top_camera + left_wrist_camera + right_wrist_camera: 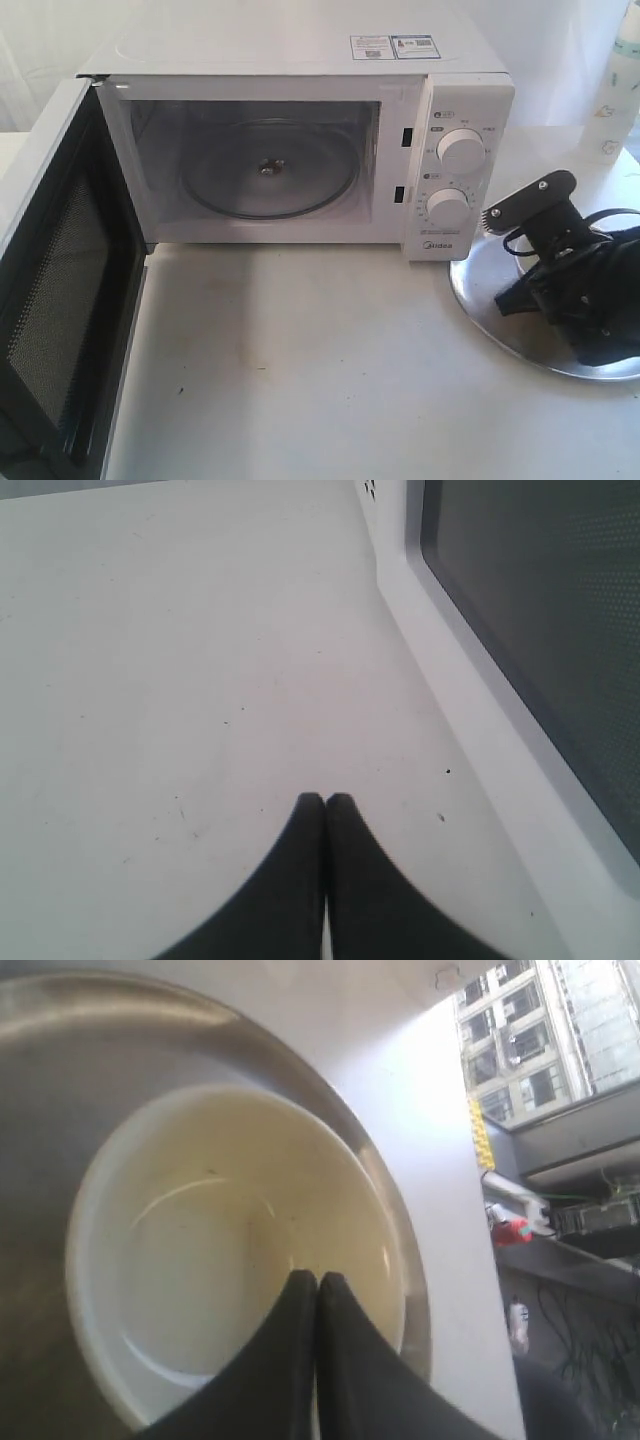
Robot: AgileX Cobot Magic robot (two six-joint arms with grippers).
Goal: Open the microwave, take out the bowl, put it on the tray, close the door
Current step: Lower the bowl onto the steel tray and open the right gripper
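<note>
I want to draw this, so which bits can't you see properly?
1. Bowl: in the exterior view it is hidden behind the right arm; only the right wrist view shows it.
2. Tray: exterior view, right side cut off by the picture's edge.
3. Door: its handle shows in no view.
4. Stickers on the microwave: writing too small.

Matte black right hand [317, 1280], tapered fingers [275, 1380], screwed, cabled wrist [560, 240]

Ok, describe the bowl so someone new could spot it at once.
Start at the big white microwave, then go to the wide silver tray on the table beside its dials. The bowl sits in that tray, under the right hand: small, round, cream and matte where the tray around it is shiny metal.
</note>
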